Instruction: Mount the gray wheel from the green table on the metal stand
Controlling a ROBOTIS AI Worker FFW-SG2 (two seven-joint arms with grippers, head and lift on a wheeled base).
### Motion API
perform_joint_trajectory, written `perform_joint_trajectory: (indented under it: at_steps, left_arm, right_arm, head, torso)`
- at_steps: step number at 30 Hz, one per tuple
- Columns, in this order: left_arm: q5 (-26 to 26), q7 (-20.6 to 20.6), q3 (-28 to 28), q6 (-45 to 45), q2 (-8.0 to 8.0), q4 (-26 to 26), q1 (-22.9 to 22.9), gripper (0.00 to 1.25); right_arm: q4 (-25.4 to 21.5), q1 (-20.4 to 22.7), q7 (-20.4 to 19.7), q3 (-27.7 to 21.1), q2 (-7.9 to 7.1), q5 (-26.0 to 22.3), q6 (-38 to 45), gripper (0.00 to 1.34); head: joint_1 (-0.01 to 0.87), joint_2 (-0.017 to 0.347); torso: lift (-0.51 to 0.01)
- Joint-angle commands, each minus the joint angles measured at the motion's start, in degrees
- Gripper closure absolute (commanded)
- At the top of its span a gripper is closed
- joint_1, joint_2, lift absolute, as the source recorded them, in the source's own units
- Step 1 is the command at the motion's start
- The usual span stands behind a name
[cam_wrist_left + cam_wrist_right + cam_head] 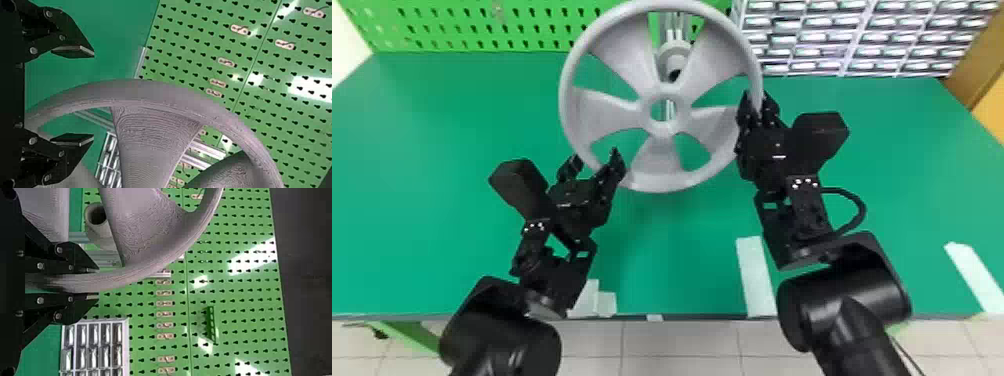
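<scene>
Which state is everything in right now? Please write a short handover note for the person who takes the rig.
Left gripper: open, one finger on each side of the rim at the wheel's near left, not clamped.
Right gripper: closed on the rim at the wheel's right side.
Gray wheel: held up over the green table, in front of the metal stand, whose round gray mount shows behind the spokes, out of line with the hub hole in the head view.
Done: wheel off the table.
Left: line up hub and mount, seat the wheel, release.
</scene>
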Motion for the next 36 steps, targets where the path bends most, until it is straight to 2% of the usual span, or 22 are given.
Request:
perform_joint_trajectory:
  at_steps: [1,9,19,27,31,36]
  left_arm:
    - [1.0,-0.1,-0.5,-1.8,0.00,1.7,-1.1,0.49]
    - [0.6,-0.1,-0.6,-3.7,-0.09,4.1,-3.4,0.49]
    - [2.6,-0.6,-1.5,-7.7,-0.09,8.7,-5.5,0.49]
    - [3.2,-1.8,-2.2,-9.7,-0.26,11.5,-7.4,0.56]
    - [4.1,-3.1,-2.4,-10.3,-0.53,12.8,-8.2,0.63]
    - [3.9,-3.7,-2.3,-10.8,-0.88,13.3,-8.8,0.84]
  right_arm:
    - [0.2,0.1,-0.1,0.1,-0.07,-0.4,-1.1,1.33]
    - [0.3,0.2,-0.1,0.6,-0.15,-0.7,-1.6,1.33]
    - [0.5,0.3,-0.1,1.4,-0.42,-1.6,-3.0,1.33]
    - [0.9,0.3,-0.1,1.5,-0.51,-2.0,-4.0,1.33]
    - [1.2,0.2,-0.1,1.6,-0.59,-2.1,-4.5,1.33]
    - [1.2,0.3,-0.1,1.5,-0.51,-2.1,-4.5,1.33]
  head:
    - [0.867,0.052]
    - [0.867,0.052]
    - [0.867,0.052]
    - [0.867,0.052]
    - [0.867,0.052]
    - [0.867,0.052]
  torso:
    - [-0.100]
    - [-0.100]
    - [-0.100]
    - [-0.100]
    - [-0.100]
    - [-0.100]
